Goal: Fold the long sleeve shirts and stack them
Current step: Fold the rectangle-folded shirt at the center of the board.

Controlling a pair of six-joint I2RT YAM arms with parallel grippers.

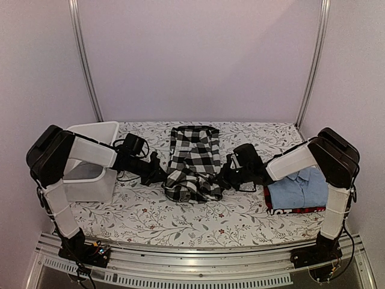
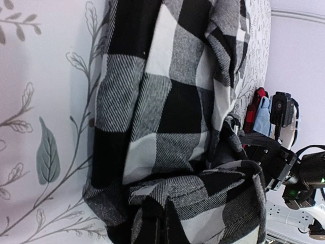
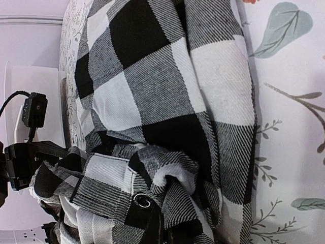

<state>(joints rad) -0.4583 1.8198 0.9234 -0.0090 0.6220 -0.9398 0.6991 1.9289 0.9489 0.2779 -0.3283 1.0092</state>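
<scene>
The black-and-white checked shirt (image 1: 192,161) lies lengthwise in the middle of the table, with its near end bunched up. My left gripper (image 1: 160,175) is at the near left corner of it and my right gripper (image 1: 224,178) at the near right corner. In the left wrist view the left gripper (image 2: 163,229) is shut on a fold of the checked cloth (image 2: 167,117). In the right wrist view the right gripper (image 3: 158,231) is shut on bunched checked cloth (image 3: 167,101) beside a metal snap. The light blue collared shirt (image 1: 299,185) lies folded on the red-and-black one (image 1: 293,211) at the right.
A white plastic tub (image 1: 90,159) stands at the left edge of the flower-patterned table cover (image 1: 180,217). The folded stack sits at the right side, about midway front to back. Metal rails run up the back wall. The table's near edge lies just behind the arm bases.
</scene>
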